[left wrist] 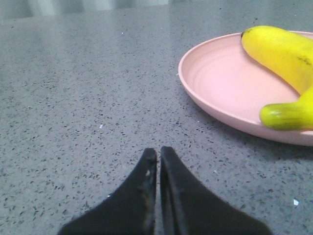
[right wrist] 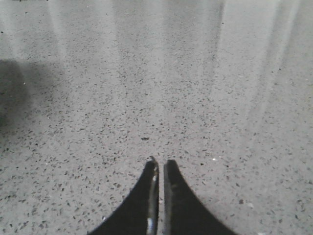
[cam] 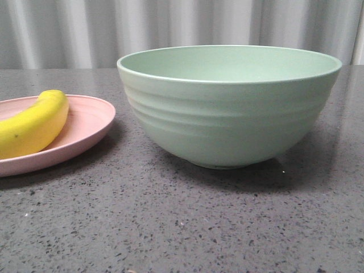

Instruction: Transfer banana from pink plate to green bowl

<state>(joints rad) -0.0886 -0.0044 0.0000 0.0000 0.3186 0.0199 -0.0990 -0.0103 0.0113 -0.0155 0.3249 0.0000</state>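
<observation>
Nearest to me, both arms sit low over the speckled grey desk [cam: 170,227], and each carries nothing: the left pincer [left wrist: 158,151] has its black fingers pressed together with only a hairline between them, and the right pincer [right wrist: 160,162] is closed the same way over bare stone. That looks like a resting pose, with no reach begun. The left pincer points toward the plate [left wrist: 220,83], which lies near it and a little to one side, so I would judge that arm the natural one for the pick; its fingers must part before they can take anything. On the plate lies the banana [cam: 34,125], on its side, its curve following the low rim, one greenish end close to the plate's near edge in the left wrist view. Beyond and to the right stands the bowl [cam: 227,108], upright, deep, apparently empty, just beside the plate but not touching it. Its high wall means the banana will likely need lifting well clear before release.
</observation>
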